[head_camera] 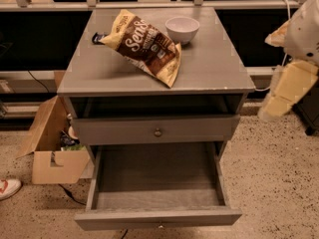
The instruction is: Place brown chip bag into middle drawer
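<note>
Brown chip bag (144,46) lies on the cabinet top (214,68), just beside the white bowl (182,29); middle drawer (157,190) is pulled open below. Gripper (284,93) is off at the right edge, well apart from the bag; fully open, not holding the bag. Risks: crinkly bag slips w/ a shallow pinch, or the reach nudges the bowl

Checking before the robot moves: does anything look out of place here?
The brown chip bag lies askew on the cabinet top beside the white bowl, not in the open middle drawer. The gripper hangs to the cabinet's right.
</note>
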Motion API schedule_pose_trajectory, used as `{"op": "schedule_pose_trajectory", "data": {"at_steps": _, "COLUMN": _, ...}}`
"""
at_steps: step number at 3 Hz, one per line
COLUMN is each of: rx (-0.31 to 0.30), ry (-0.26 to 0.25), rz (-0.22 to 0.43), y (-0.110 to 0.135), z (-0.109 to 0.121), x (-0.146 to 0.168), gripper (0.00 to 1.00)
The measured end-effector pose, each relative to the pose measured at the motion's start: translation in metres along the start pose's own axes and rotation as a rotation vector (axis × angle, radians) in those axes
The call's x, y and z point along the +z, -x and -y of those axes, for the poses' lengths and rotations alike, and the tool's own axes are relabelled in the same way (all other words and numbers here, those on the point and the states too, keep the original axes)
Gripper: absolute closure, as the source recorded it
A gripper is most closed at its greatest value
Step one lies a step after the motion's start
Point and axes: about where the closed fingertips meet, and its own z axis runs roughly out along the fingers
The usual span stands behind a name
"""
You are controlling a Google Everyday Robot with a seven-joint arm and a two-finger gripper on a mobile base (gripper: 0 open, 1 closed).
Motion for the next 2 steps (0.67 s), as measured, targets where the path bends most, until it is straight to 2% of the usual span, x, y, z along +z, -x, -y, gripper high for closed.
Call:
{"op": "schedule_pose_trajectory", "data": {"at_steps": 1, "rx": 0.09, "ry": -0.02, "rz": 0.137, "y": 0.03, "z": 0.031, "x": 0.028, "gripper": 0.0}}
{"op": "schedule_pose_trajectory", "data": {"at_steps": 2, "rx": 0.196, "ry": -0.049, "rz": 0.242, "y": 0.056, "z": 0.058, "x": 0.05, "gripper": 0.0}}
